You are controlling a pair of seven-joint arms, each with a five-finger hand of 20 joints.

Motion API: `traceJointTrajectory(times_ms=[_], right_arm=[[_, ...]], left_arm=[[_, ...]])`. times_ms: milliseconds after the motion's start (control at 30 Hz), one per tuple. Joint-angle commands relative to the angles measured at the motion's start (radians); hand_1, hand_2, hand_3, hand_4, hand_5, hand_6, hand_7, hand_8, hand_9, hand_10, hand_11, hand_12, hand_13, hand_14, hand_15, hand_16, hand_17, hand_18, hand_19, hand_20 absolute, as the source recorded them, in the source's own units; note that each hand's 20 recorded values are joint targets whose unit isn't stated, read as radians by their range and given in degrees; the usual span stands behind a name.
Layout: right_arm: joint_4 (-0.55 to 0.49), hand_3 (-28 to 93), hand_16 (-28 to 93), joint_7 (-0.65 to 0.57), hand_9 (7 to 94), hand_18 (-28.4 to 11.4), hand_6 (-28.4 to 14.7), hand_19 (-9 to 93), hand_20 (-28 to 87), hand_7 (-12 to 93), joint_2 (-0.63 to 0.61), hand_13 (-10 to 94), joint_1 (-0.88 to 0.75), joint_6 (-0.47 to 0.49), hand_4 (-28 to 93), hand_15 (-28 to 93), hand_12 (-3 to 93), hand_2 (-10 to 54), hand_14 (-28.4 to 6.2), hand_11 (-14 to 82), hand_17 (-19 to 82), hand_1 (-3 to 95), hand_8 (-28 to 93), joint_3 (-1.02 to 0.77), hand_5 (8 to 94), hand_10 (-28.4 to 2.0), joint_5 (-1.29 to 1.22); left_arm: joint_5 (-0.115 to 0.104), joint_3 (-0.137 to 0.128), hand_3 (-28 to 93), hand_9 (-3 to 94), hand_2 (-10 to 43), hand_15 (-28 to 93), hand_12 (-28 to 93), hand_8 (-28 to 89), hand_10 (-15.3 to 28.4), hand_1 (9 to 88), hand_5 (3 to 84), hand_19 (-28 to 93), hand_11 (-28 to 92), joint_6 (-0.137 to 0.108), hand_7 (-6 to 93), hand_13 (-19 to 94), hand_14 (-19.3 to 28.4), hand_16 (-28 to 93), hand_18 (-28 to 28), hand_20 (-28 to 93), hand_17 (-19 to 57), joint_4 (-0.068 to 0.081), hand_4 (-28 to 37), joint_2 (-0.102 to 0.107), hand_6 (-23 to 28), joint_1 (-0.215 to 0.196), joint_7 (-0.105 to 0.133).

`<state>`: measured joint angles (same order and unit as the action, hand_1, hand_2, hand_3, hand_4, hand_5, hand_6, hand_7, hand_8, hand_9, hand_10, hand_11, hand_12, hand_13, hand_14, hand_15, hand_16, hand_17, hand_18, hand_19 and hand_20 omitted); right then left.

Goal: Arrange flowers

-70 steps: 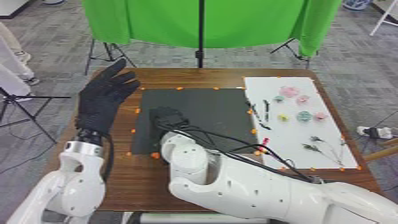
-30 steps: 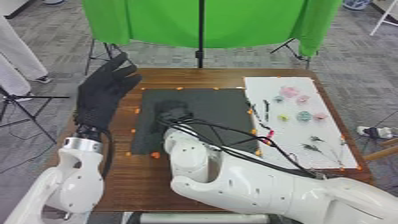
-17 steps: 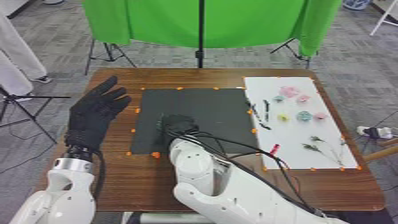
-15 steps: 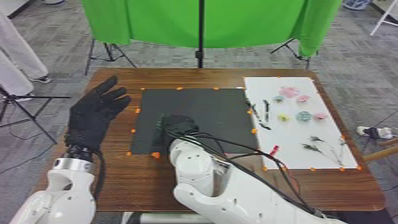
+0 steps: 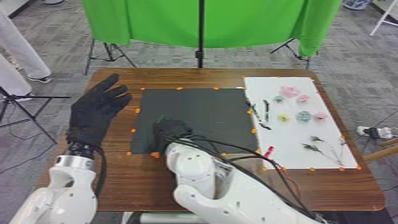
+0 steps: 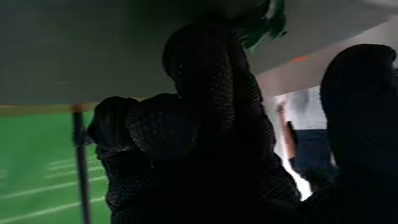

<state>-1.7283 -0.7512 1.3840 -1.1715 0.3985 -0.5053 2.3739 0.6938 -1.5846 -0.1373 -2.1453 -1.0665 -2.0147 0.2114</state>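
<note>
My left hand [image 5: 95,112] is held over the table's left side with its fingers extended. Low over the left part of the black board [image 5: 213,112] is my right hand [image 5: 171,130]. A small green sprig [image 5: 161,119] lies at the far side of that hand, partly covered by it. In the right wrist view, leafy green [image 6: 274,20] touches or nearly touches the longest fingertip of my right hand [image 6: 213,85], and the thumb stands well apart. Pink flowers [image 5: 289,91], teal flowers [image 5: 305,116] and a yellow flower [image 5: 283,117] are on the white sheet [image 5: 298,150].
Dark twigs [image 5: 265,111] and thin sprigs [image 5: 315,148] lie on the white sheet, with a red object [image 5: 270,150] near its near-left edge. Orange markers [image 5: 155,155] line both surfaces. Black cables [image 5: 226,150] trail from my right wrist over the board's near part.
From a second ago, my right hand has come nearer the board's front edge, and the green sprig beyond it now shows. My left hand has shifted slightly nearer the robot.
</note>
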Motion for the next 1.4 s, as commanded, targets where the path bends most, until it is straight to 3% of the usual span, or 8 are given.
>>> traceJointTrajectory(times_ms=[33, 367, 567, 733, 933, 1100, 1233, 1400], right_arm=[[-0.001, 62, 18, -0.018, 82.5, -28.4, -6.1, 93, 56, 10, -0.002, 75, -0.018, 0.006, -27, 83, 21.2, -1.4, -13.5, 50.5, 38, 29.5, -11, 0.052, 78.4, -15.9, 0.047], [-0.033, 62, 20, -0.052, 89.9, -28.4, -3.6, 93, 65, 21, -0.032, 83, 0.019, -0.017, -26, 85, 21.7, -3.7, -11.5, 54.6, 48, 27.3, -11, 0.055, 93.2, -13.9, 0.115], [-0.085, 62, 21, -0.064, 90.3, -28.4, -3.4, 93, 67, 24, -0.108, 83, 0.067, -0.081, -26, 86, 22.3, -3.9, -12.3, 55.5, 48, 26.5, -11, 0.038, 93.5, -14.0, 0.077], [-0.179, 63, 18, -0.117, 83.2, -28.4, -4.7, 93, 47, 16, -0.246, 75, 0.07, -0.188, -25, 79, 18.9, -2.3, -14.3, 41.0, 38, 26.5, -11, -0.064, 82.1, -17.5, -0.055], [-0.318, 67, 16, -0.167, 77.6, -28.4, -5.5, 91, 40, 14, -0.45, 70, -0.058, -0.303, -25, 75, 17.0, -1.8, -15.7, 32.9, 33, 27.3, -11, -0.295, 74.5, -19.3, -0.178], [-0.428, 70, 14, -0.218, 71.7, -28.4, -6.7, 87, 38, 13, -0.605, 66, -0.304, -0.328, -25, 75, 17.2, -2.6, -17.1, 33.3, 29, 28.3, -11, -0.56, 68.5, -20.8, -0.226], [-0.457, 71, 13, -0.29, 68.2, -28.4, -7.4, 87, 38, 12, -0.694, 64, -0.487, -0.409, -25, 76, 16.7, -2.8, -17.7, 33.7, 28, 29.2, -11, -0.727, 64.6, -21.5, -0.225], [-0.425, 72, 13, -0.351, 67.8, -28.4, -7.1, 87, 37, 12, -0.786, 63, -0.606, -0.441, -25, 76, 16.2, -2.5, -17.7, 33.8, 28, 30.0, -11, -0.809, 63.9, -21.7, -0.188]], left_arm=[[0.009, -0.009, 79, 38.2, 7.6, 55, 11, -10, 20.6, 26.0, 41.1, 57, 27, -0.004, 14.9, 28, 27.6, -9, 26.1, 10, -7.7, 0.002, -22.8, -0.013, 10.3, -0.007, -0.023], [0.007, -0.051, 79, 38.2, 7.6, 55, 11, -10, 20.6, 25.9, 41.1, 58, 28, -0.022, 14.8, 28, 27.7, -9, 26.5, 10, -7.5, -0.026, -22.7, -0.015, 10.4, -0.08, -0.035], [-0.01, -0.067, 79, 38.2, 7.7, 55, 11, -10, 20.7, 26.0, 41.1, 61, 27, -0.03, 14.7, 28, 27.7, -9, 27.7, 12, -6.6, -0.026, -22.8, -0.015, 10.4, -0.118, 0.021], [-0.026, -0.084, 79, 37.9, 7.7, 55, 11, -10, 20.6, 25.9, 40.8, 62, 27, -0.039, 14.6, 28, 27.7, -9, 28.0, 12, -6.4, -0.025, -23.3, -0.002, 10.2, -0.146, 0.071], [-0.043, -0.076, 79, 37.5, 7.5, 55, 11, -10, 20.4, 24.9, 40.5, 58, 26, -0.044, 13.8, 28, 27.7, -9, 27.5, 11, -7.2, -0.019, -24.3, -0.002, 9.6, -0.167, 0.098], [-0.047, -0.063, 79, 37.2, 7.4, 55, 11, -10, 20.2, 24.6, 40.3, 58, 25, -0.05, 13.4, 28, 27.8, -8, 27.5, 11, -7.3, -0.02, -24.8, 0.003, 9.4, -0.186, 0.112], [-0.063, -0.053, 79, 37.0, 7.4, 55, 11, -10, 20.1, 24.8, 39.5, 58, 25, -0.061, 13.3, 27, 27.6, -8, 27.5, 11, -7.3, -0.021, -24.7, 0.022, 9.1, -0.209, 0.155], [-0.061, -0.056, 79, 37.0, 7.1, 55, 11, -10, 20.0, 25.0, 38.8, 58, 26, -0.064, 13.5, 28, 27.5, -8, 27.5, 11, -7.4, -0.026, -24.6, 0.018, 8.7, -0.212, 0.156]])
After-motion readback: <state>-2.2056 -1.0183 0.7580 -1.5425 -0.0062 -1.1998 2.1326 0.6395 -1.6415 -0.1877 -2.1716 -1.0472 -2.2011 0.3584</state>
